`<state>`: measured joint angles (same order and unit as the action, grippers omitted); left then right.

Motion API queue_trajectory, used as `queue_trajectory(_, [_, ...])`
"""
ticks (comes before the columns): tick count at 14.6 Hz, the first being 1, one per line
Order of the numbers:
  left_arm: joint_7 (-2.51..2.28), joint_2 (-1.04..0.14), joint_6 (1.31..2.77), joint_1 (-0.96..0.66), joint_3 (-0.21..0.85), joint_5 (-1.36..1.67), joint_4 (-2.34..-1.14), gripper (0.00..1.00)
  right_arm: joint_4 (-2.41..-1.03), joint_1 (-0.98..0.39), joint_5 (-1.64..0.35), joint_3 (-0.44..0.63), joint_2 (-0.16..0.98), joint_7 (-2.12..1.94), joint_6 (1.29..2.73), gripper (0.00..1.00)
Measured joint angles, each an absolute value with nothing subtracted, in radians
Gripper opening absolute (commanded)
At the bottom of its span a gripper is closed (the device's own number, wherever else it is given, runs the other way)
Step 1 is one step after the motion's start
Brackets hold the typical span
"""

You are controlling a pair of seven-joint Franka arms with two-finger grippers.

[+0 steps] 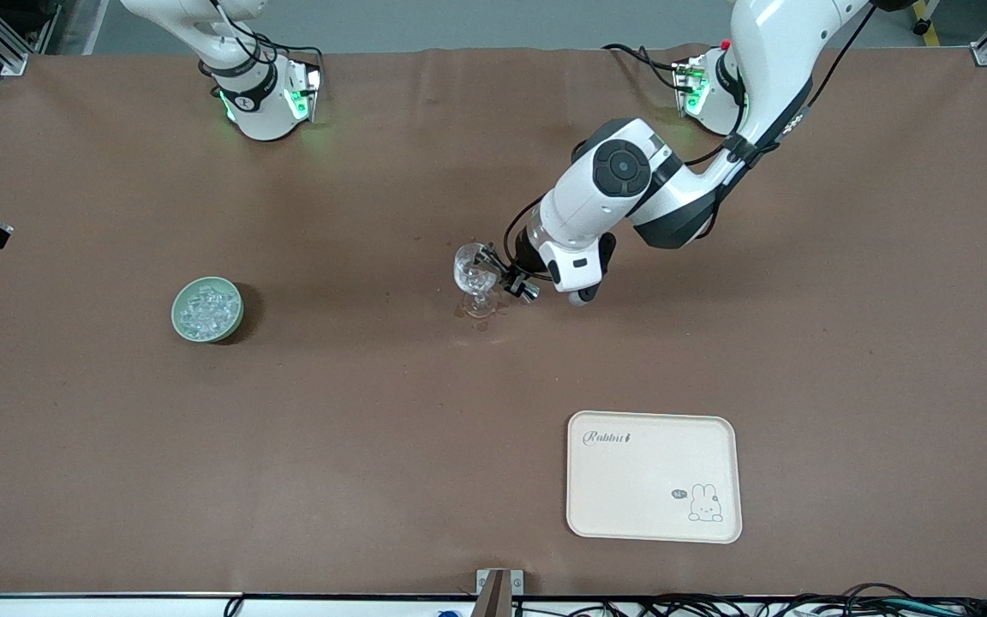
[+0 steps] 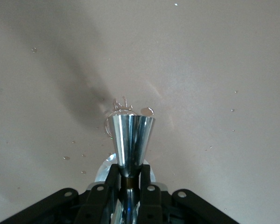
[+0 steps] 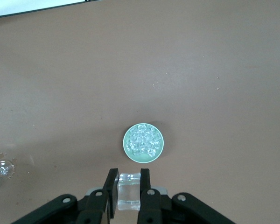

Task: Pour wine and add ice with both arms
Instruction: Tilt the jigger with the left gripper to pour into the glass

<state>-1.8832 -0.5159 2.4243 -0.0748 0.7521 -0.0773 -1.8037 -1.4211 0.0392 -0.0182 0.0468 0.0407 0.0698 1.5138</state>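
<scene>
My left gripper [image 1: 506, 274] is shut on the waist of a shiny metal jigger [image 2: 130, 135], which is tipped with one cup at the rim of the clear stemmed glass [image 1: 475, 272]. The glass stands mid-table and glints inside. I cannot make out any wine. My right gripper [image 3: 129, 175] is high over the table, shut on a clear ice chunk [image 3: 129, 191], just short of the pale green bowl [image 3: 127, 140] that holds several ice chunks [image 3: 142, 141]. The bowl [image 1: 207, 309] stands toward the right arm's end.
A cream tray [image 1: 653, 476] with a rabbit print lies nearer the front camera, toward the left arm's end. Small wet drops [image 1: 463, 310] spot the brown cloth around the glass foot. The glass also shows small in the right wrist view [image 3: 2, 169].
</scene>
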Motion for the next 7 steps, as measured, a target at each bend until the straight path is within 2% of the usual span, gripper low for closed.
queue_trajectory(7, [-1.950, -0.516, 2.422, -0.071, 0.755, -0.131, -1.793, 0.00, -1.421, 0.039, -0.018, 0.047, 0.041, 0.070, 1.514, 0.01])
